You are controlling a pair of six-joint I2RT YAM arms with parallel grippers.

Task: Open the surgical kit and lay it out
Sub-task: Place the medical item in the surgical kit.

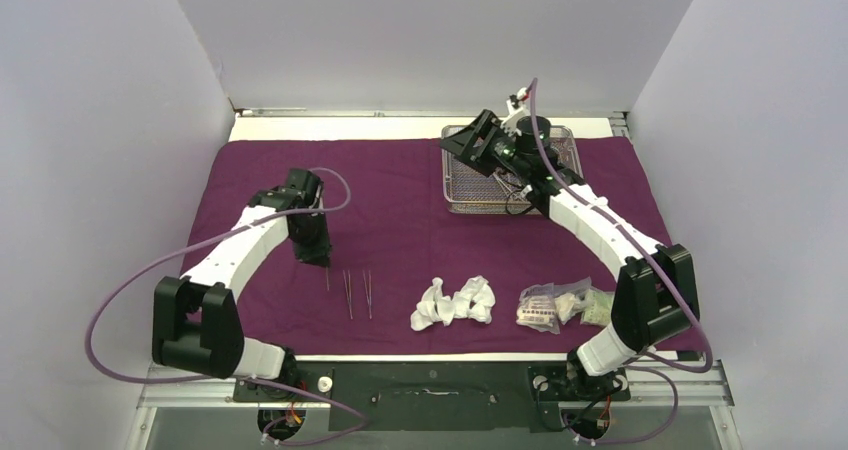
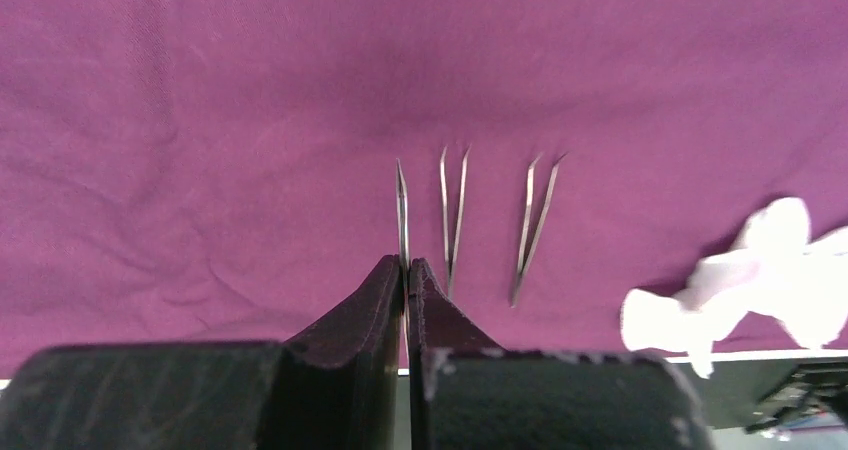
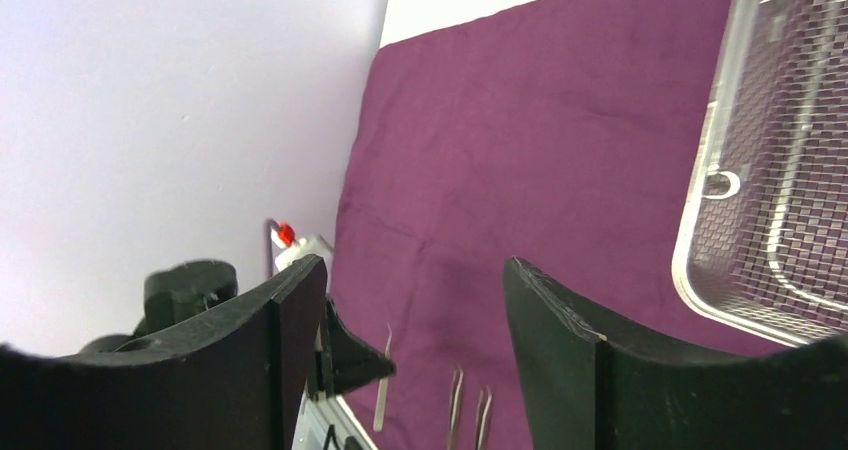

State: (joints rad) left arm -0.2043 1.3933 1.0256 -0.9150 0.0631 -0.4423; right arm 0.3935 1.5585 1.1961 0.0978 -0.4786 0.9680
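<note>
Left gripper (image 2: 407,275) clamped tight on thin tweezers (image 2: 402,205), well left of mesh tray (image 1: 478,209) on its near side. Right gripper (image 3: 415,300) spread wide, empty, by tray's left rim.

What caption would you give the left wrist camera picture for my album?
Left hand pinches slim steel tweezers beside two pairs lying on the purple cloth, white gauze nearby.

I see matt, faintly creased purple cloth (image 2: 200,120) under my left claw (image 2: 406,263), whose scuffed matt black fingers (image 2: 365,305) pinch thin shiny steel tweezers (image 2: 402,210), with fluffy white gauze (image 2: 760,270) to its right.
</note>
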